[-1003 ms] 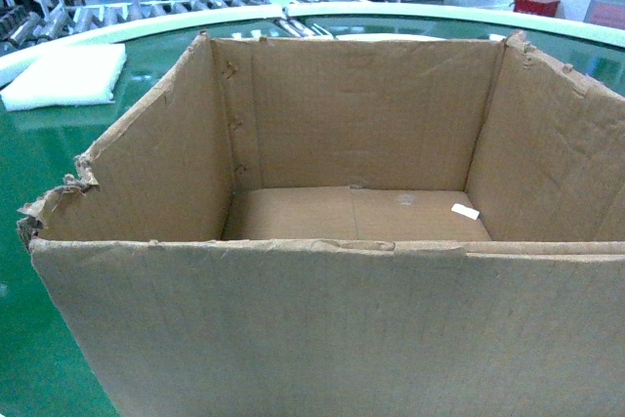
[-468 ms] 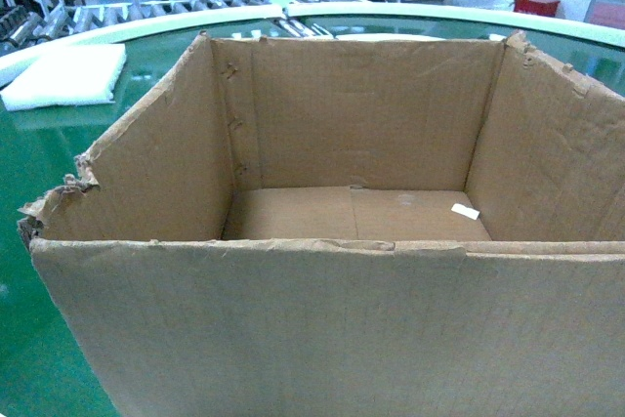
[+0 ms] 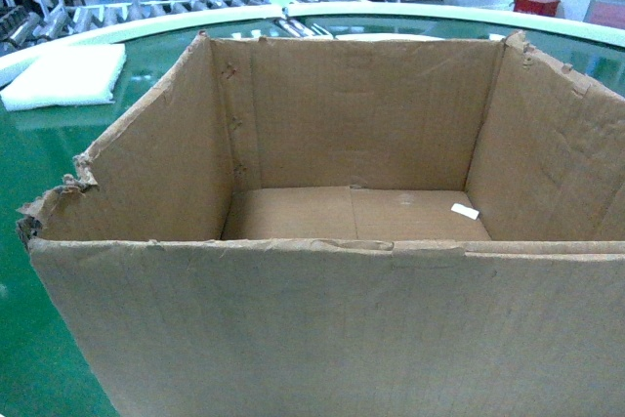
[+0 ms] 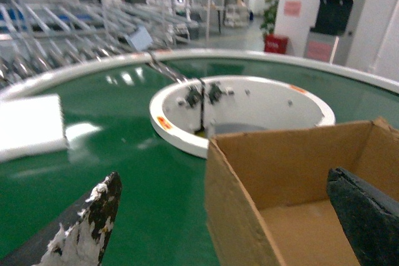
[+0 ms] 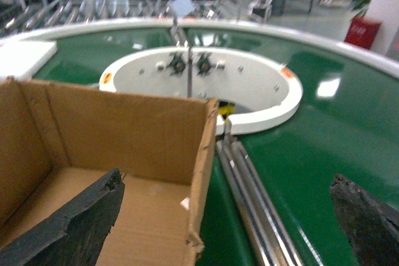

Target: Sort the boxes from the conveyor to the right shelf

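Nothing had visibly shifted since a second earlier: the box [image 3: 332,241] sat on the conveyor [image 3: 49,153], each spread end effector, left [image 4: 218,222] and right [image 5: 224,216], still short of it, neither pinching cardboard yet.

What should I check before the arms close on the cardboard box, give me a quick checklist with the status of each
1. Left gripper straddles the box's left wall: not yet.
2. Right gripper straddles the right wall: not yet.
3. Both grippers open: ok.
4. Box empty: not ok; a small white scrap lies inside.
5. Box upright on the conveyor: ok.
6. Right shelf clear to receive: cannot tell, not in view.
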`<state>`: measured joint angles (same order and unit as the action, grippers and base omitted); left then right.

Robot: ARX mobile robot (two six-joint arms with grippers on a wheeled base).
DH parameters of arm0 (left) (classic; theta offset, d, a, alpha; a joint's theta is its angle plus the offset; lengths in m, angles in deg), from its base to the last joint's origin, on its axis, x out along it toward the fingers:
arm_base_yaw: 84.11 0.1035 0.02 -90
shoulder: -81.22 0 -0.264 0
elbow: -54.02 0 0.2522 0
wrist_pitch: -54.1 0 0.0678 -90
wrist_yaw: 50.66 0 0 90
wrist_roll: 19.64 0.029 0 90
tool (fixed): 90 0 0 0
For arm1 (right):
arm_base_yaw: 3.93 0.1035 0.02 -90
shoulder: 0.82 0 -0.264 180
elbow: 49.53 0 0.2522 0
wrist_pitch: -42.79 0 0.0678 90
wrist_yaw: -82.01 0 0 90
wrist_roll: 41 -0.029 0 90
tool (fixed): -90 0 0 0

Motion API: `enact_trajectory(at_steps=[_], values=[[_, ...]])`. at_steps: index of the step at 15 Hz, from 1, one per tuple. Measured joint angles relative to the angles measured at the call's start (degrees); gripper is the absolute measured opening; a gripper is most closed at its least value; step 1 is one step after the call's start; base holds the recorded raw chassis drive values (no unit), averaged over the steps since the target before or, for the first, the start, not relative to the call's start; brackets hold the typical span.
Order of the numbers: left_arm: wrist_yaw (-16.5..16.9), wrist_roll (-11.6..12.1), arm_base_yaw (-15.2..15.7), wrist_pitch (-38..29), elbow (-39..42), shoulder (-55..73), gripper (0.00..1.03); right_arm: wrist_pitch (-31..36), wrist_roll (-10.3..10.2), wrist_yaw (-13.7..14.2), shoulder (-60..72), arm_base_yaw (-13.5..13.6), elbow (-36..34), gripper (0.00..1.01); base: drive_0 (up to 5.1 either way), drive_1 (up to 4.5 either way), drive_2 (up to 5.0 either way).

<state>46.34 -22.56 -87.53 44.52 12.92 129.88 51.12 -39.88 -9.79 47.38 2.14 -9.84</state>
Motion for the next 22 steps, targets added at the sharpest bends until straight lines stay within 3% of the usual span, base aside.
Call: enact_trajectory(at_steps=[1, 3, 4, 6, 8, 9, 14, 16, 22], values=[[-1.14, -1.84, -2.25, 4.39, -5.16, 5.51, 0.98, -5.33, 0.02, -1.62, 5.27, 1.25, 5.29, 0.98, 0.0, 0.00, 0.0], [-3.32, -3.26, -6.14, 11.39, -14.62, 11.89, 0.98, -12.79, 0.11, -2.01, 13.90, 3.13, 16.41, 0.98, 0.0, 0.00, 0.0], [-2.32, -4.13, -7.28, 15.17, -18.95, 14.36, 0.98, -13.40, -0.02, -1.64, 17.68, 3.85, 20.68, 0.98, 0.0, 0.00, 0.0], [-3.34, -5.01, -7.48, 20.50, -21.64, 20.92, 0.98, -16.87, -1.22, -2.16, 26.45, 3.02, 25.59, 0.98, 0.0, 0.00, 0.0], [-4.50, -6.58, -6.67, 22.34, -20.92, 24.90, 0.98, -18.60, -1.05, -2.51, 31.17, 3.13, 25.62, 0.98, 0.0, 0.00, 0.0], [-4.09, -7.30, -6.49, 22.58, -20.90, 25.59, 0.98, -17.94, -0.42, -1.25, 32.41, 3.41, 25.62, 0.98, 0.0, 0.00, 0.0], [-4.17, -9.40, -11.74, 23.76, -21.40, 29.59, 0.98, -16.09, 0.39, 0.55, 35.45, 4.07, 22.21, 0.98, 0.0, 0.00, 0.0], [-3.76, -11.41, -11.67, 23.54, -17.70, 32.28, 0.98, -15.34, 0.39, 0.55, 36.57, 4.04, 21.31, 0.98, 0.0, 0.00, 0.0], [-4.92, -12.13, -12.15, 23.43, -16.35, 32.30, 0.98, -12.72, 0.37, 1.03, 36.79, 4.02, 19.37, 0.98, 0.0, 0.00, 0.0]])
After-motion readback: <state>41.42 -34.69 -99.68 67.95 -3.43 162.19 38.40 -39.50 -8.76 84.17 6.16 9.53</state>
